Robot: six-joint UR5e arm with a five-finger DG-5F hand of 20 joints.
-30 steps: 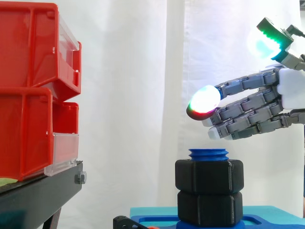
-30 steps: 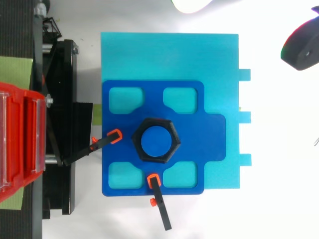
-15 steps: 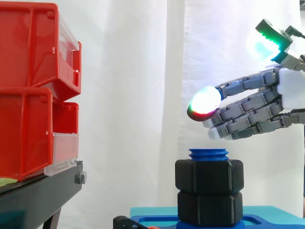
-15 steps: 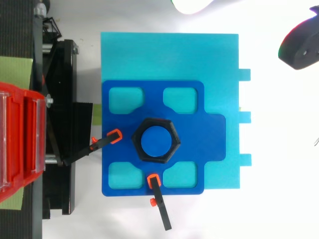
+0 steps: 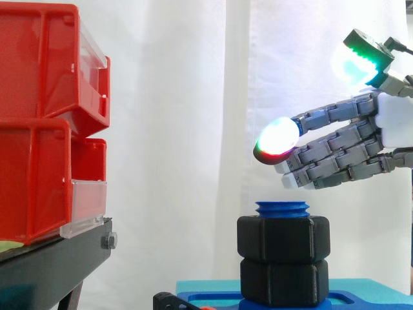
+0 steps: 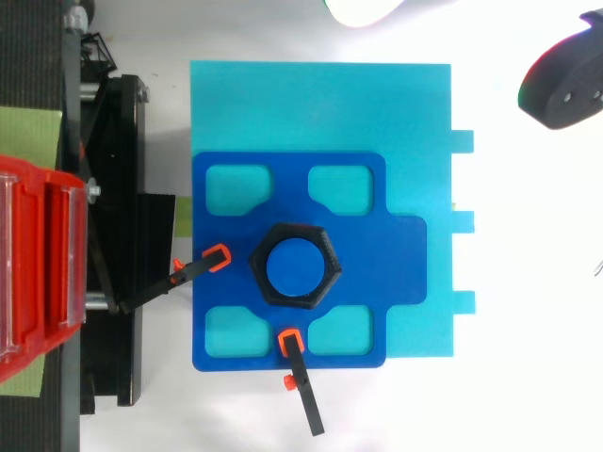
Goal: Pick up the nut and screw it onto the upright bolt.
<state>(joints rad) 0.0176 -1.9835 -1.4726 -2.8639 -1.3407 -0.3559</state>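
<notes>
In the side view the robot hand hangs in the upper right of the frame, released. Its fingers reach out leftward, nearly straight, and hold nothing. A glowing fingertip sits above the blue bolt and clear of it.

The bolt stands upright at the lower centre, with a short stretch of thread showing above the upper nut. This black hex nut rests directly on the lower nut.

From above, the upper nut rings the bolt at the middle of a dark blue plate on a cyan base. Two orange-tipped clamps grip the plate's left and bottom edges. Red bins on a black stand fill the left.
</notes>
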